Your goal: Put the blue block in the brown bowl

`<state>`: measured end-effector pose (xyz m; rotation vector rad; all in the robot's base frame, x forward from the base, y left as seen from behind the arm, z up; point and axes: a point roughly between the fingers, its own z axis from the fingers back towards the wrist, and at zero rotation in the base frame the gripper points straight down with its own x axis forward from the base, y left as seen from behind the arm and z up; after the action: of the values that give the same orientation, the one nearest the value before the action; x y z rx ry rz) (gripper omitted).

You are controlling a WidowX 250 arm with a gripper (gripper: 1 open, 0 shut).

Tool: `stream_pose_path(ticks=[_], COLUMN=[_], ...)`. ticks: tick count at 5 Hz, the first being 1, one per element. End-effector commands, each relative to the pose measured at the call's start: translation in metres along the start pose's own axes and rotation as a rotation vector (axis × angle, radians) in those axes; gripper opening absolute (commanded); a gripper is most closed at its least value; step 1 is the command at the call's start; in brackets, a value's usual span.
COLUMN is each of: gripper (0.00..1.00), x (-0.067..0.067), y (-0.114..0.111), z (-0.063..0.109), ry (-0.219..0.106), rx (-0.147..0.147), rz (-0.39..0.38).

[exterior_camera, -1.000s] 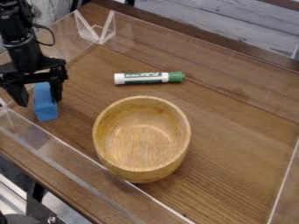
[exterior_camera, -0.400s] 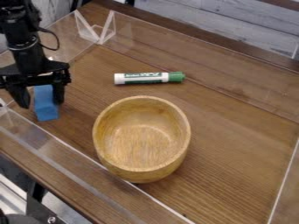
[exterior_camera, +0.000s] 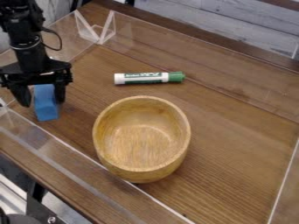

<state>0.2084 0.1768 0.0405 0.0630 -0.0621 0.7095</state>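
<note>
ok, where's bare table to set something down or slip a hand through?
Widest patch: right of the bowl, below the pen, out to the right edge strip. Another: the strip between pen and bowl. Crowded: the left edge, where the claw is around or over the block, left of the bowl.

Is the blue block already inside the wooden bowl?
No, the blue block is on the table at the left, beneath the robot's gripper, outside the bowl.

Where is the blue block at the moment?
The blue block lies at the table's left in the camera view, between the open gripper's fingers.
</note>
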Motion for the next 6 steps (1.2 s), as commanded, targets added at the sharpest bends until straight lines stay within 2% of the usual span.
stream_pose_path(ticks=[1,2,6], gripper=[1.00,0.00,0.00], x=[0.008,0.007,0.001], y=[-0.002,-0.003,-0.009], z=[0.012,0.012,0.045], ry=[-0.058,-0.059,-0.072], rx=[0.013,0.012,0.003], rz=[-0.014,-0.014,-0.058])
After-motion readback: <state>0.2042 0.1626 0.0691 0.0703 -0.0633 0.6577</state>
